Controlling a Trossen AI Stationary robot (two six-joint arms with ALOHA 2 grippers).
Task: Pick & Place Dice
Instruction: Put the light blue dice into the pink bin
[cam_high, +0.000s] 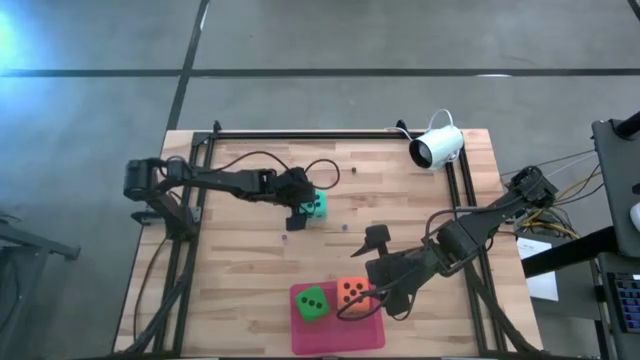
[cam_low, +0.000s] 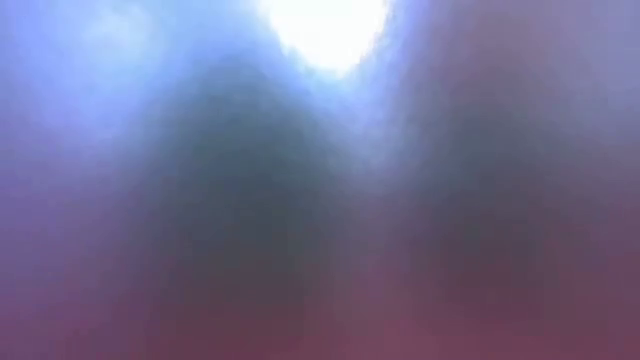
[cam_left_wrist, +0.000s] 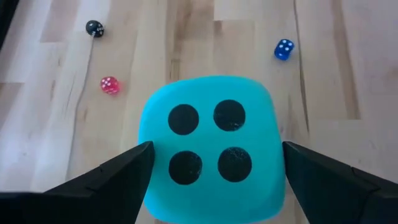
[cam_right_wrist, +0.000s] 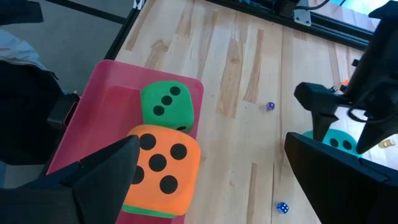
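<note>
Between the wide-spread fingers of the left gripper (cam_left_wrist: 211, 180), teal die (cam_left_wrist: 211, 146) at twelve o'clock, unclamped; right gripper (cam_right_wrist: 205, 180) agape.

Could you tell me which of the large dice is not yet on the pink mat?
The teal die, mid-table between the left gripper's open fingers. The green die and orange die already sit on the pink mat.

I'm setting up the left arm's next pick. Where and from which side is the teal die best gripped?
Grip the teal die across its two opposite flat side faces, coming straight down from above. The four-pip face points up at the left hand, whose open fingers already straddle it, and the table around it looks free.
</note>
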